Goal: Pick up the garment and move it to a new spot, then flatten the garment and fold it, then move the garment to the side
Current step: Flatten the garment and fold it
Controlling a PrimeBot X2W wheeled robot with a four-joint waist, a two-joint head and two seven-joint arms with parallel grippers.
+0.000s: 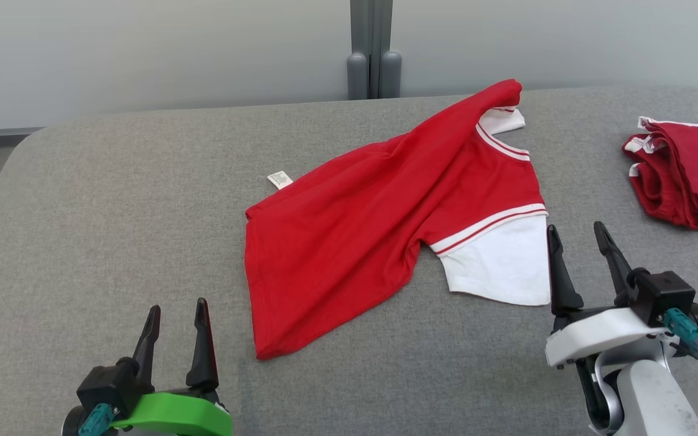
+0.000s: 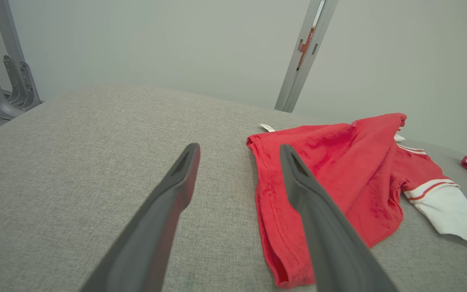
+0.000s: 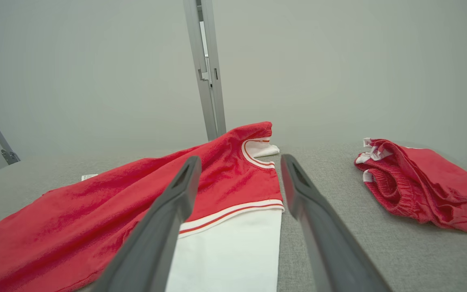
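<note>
Head view: where is the shirt (image 1: pixel 373 224) lying?
> It's lying across the middle of the gray counter (image 1: pixel 113 200), running diagonally, with the hem toward the near left and the collar toward the far right. It's not lying flat. A raised fold is running along its far edge up to the collar.

Sleeves?
> One white sleeve is lying flat on the near right side, below a red-and-white striped band. A bit of the other white sleeve is poking out behind the collar. A small white tag (image 1: pixel 280 179) is sticking out at the far hem corner.

Left pincer (image 1: pixel 177 306)?
> It's hovering at the lower left with its fingers standing apart, gripping nothing. The left wrist view is showing the hem between its fingers, partly behind the right one. I can't tell if the right finger is over the cloth or just in front of it.

Right pincer (image 1: pixel 574 227)?
> Also standing open and empty. Its left finger is sitting just beside the outer edge of the white sleeve. In the right wrist view the fingers are pointing along that sleeve toward the collar.

Anything else on the counter?
> A second red garment (image 1: pixel 688 181) with white trim is lying bunched at the right edge, well apart from the shirt. A gray post (image 1: pixel 373 48) is standing behind the counter's far edge.
</note>
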